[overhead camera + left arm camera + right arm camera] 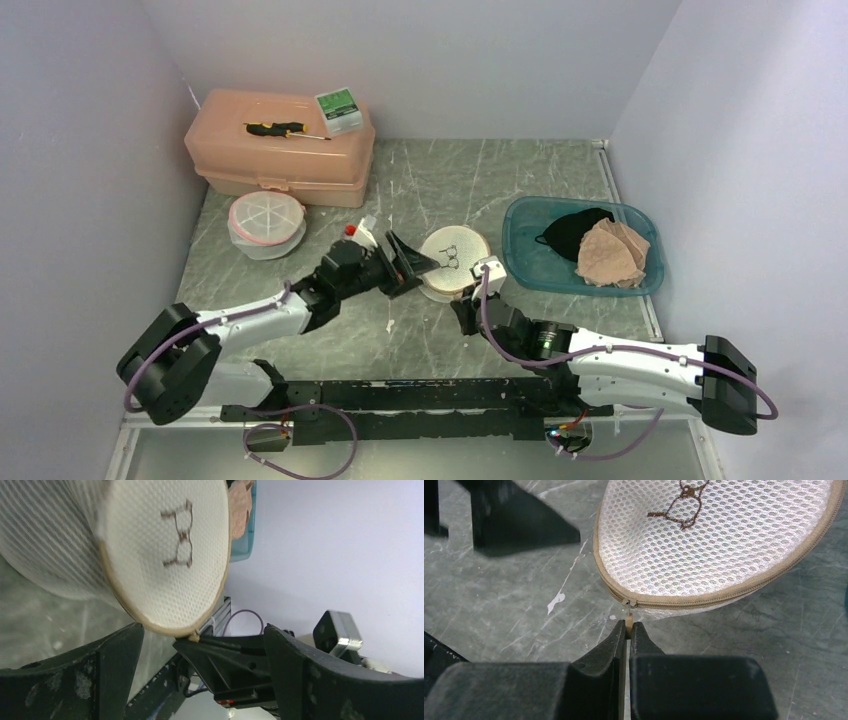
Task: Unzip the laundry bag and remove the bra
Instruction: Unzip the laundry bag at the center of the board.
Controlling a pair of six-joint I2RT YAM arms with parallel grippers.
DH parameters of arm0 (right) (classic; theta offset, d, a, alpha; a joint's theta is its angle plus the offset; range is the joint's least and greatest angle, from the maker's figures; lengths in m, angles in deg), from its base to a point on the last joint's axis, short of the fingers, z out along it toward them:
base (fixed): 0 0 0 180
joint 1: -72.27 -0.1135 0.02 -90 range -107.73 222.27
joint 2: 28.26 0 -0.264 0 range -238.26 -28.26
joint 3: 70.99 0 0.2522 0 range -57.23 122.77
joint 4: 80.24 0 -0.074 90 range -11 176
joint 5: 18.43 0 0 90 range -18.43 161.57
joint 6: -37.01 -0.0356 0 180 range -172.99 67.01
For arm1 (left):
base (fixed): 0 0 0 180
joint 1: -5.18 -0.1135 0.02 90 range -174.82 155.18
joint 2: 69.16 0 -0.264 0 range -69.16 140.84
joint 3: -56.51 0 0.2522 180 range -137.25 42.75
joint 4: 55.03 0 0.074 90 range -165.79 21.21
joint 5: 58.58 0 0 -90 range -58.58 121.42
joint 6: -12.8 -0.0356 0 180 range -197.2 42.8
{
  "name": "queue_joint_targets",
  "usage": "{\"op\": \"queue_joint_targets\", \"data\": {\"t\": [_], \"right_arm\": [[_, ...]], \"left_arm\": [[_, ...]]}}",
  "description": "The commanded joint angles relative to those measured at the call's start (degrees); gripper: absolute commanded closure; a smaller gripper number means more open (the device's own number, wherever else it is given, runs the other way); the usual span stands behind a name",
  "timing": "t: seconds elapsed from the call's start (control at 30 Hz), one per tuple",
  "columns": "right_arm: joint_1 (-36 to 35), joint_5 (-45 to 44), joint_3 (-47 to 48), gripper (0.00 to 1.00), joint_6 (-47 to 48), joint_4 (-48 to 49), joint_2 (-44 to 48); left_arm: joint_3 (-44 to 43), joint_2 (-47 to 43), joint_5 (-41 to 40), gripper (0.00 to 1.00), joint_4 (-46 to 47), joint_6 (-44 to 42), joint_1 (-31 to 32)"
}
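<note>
The round white mesh laundry bag with tan trim and a brown bra emblem lies mid-table, its zipper closed. The bra is hidden inside. My right gripper is shut on the tan zipper pull at the bag's near edge; in the top view it sits just in front of the bag. My left gripper is open and empty beside the bag's left side. In the left wrist view its jaws stand wide apart below the bag, with the zipper pull between them.
A teal bin at the right holds a black and a beige garment. A pink toolbox with a screwdriver and a green box on it stands back left. A second round mesh bag with pink trim lies in front of it.
</note>
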Motion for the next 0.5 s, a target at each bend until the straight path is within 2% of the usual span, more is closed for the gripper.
{"op": "queue_joint_targets", "data": {"t": [0.0, 0.1, 0.13, 0.47], "right_arm": [[0.0, -1.4, 0.9, 1.0, 0.7, 1.6, -0.6], [0.0, -1.1, 1.6, 1.0, 0.8, 1.4, -1.0], [0.0, -1.1, 1.8, 1.0, 0.7, 1.2, -1.0], [0.0, -0.3, 1.3, 1.0, 0.3, 0.7, -0.7]], "left_arm": [[-0.3, -1.7, -16.9, 0.05, -6.3, 12.0, 9.2], [2.0, -0.9, -22.0, 0.05, -4.1, 17.9, 12.1], [2.0, -0.5, -22.5, 0.09, -4.4, 18.6, 12.4], [-1.8, 6.2, -23.8, 0.25, -3.9, 20.5, 13.8]]}}
